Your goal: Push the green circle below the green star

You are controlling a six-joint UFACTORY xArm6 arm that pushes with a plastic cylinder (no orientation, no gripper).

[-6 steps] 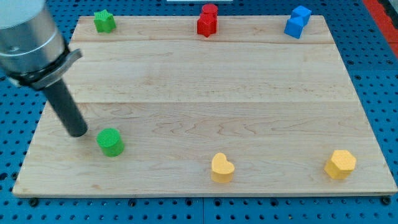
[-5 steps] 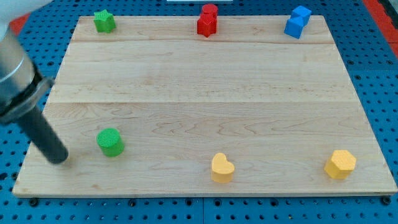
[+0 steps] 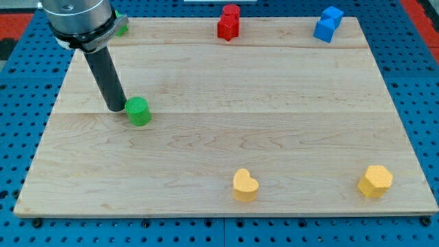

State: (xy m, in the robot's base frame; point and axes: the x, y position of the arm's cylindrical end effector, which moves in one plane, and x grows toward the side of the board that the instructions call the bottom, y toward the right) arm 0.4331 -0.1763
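Note:
The green circle (image 3: pixel 138 111) stands on the wooden board, left of its middle. My tip (image 3: pixel 116 108) rests on the board right beside the circle, on its left, touching or nearly touching it. The green star (image 3: pixel 121 25) sits at the board's top left corner and is mostly hidden behind the arm's grey body. The circle lies below the star and slightly to its right, well apart from it.
A red block (image 3: pixel 229 22) stands at the top middle. A blue block (image 3: pixel 328 24) stands at the top right. A yellow heart (image 3: pixel 245 184) and a yellow hexagon (image 3: pixel 375 181) lie near the bottom edge. The wooden board (image 3: pixel 274 103) rests on a blue pegboard.
The green circle has moved up and slightly right from the lower left of the board. My tip has swung from the circle's lower left up to its left side, and the arm now covers the star.

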